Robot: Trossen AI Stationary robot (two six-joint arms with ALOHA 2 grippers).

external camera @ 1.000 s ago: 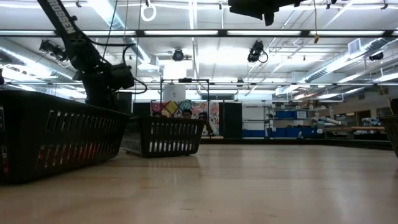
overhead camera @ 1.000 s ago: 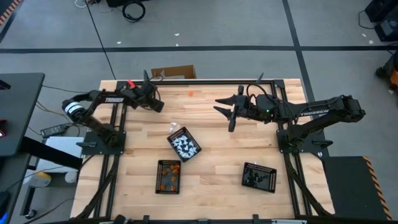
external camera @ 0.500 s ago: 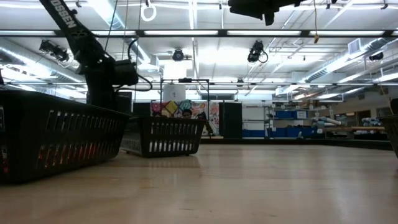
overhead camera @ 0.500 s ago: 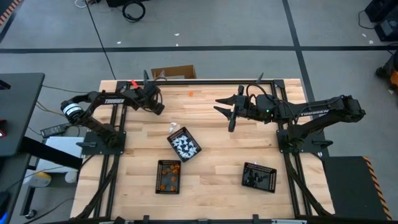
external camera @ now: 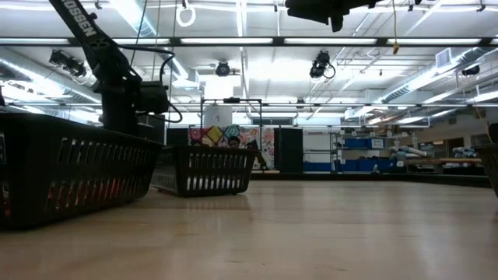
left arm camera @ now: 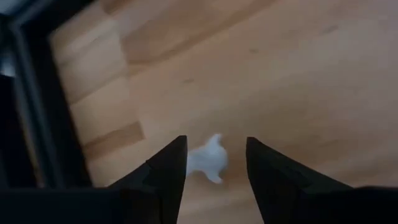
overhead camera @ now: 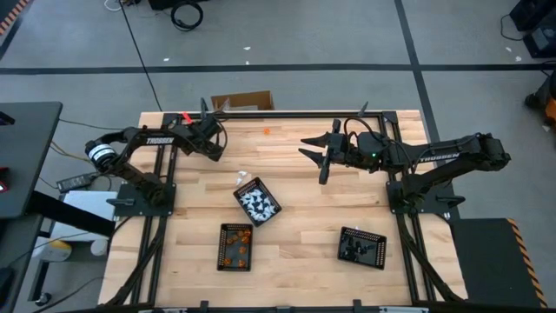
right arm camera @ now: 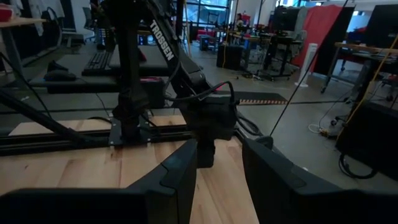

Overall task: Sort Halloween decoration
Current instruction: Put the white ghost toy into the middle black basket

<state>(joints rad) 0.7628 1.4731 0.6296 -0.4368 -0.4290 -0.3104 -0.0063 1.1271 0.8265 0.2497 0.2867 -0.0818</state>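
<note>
My left gripper hangs over the far left part of the table, pointing steeply down, fingers open. A tiny white Halloween decoration piece lies on the wood between the two fingers, close against one of them. The gripper hides it in the high view. A small orange piece lies near the far edge, and a white piece lies by the tray of white pieces. My right gripper waits level above the table's middle, open and with nothing between its fingers. My left gripper stands astride the white piece, fingers pointing down from above. The piece lies on the table, and I cannot tell whether the finger beside it touches it.
A black tray with orange pieces stands near the front left of centre, and a tray with black pieces stands at the front right. The table's black frame rail runs close beside my left gripper. A cardboard box sits beyond the far edge.
My left gripper has moved a little to the left and toward the front and its wrist has turned a little. The trays and my right arm have not moved.
</note>
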